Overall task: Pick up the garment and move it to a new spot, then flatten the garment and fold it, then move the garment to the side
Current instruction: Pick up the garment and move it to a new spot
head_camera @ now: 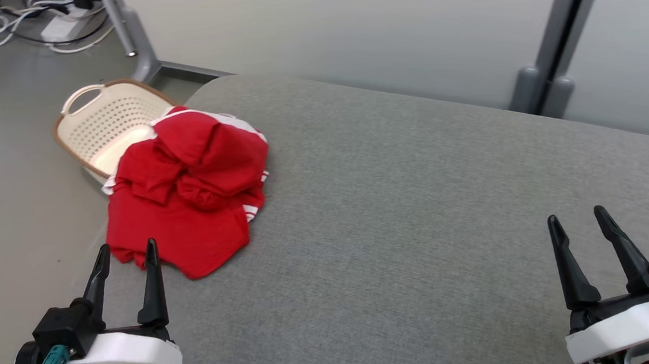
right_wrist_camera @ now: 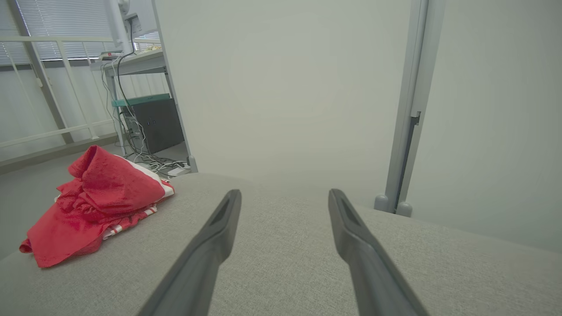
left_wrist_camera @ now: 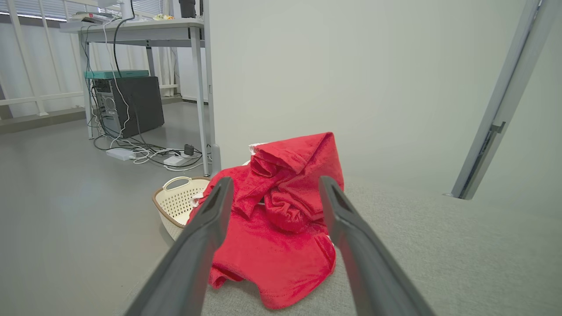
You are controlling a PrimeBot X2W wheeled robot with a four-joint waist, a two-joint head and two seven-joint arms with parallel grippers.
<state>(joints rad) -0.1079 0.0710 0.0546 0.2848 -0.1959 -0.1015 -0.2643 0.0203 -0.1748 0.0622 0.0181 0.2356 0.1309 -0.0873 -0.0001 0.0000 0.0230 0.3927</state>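
Observation:
The garment [head_camera: 188,191] is red with white stripes, crumpled in a heap at the left end of a grey upholstered surface [head_camera: 418,210]. Part of it hangs over the left edge. My left gripper [head_camera: 127,254] stands open just in front of the heap, its fingertips close to the near hem. In the left wrist view the garment [left_wrist_camera: 276,219] lies straight ahead between the open left gripper [left_wrist_camera: 273,185] fingers. My right gripper [head_camera: 575,217] is open at the lower right, far from the cloth. From the right wrist the garment [right_wrist_camera: 96,206] shows at the far left, beyond my open right gripper [right_wrist_camera: 284,195].
A cream laundry basket [head_camera: 104,124] stands on the floor behind the garment, off the left end of the surface. Cables and power strips [head_camera: 22,23] lie on the floor at the far left. A grey partition with metal posts [head_camera: 555,51] runs behind the surface.

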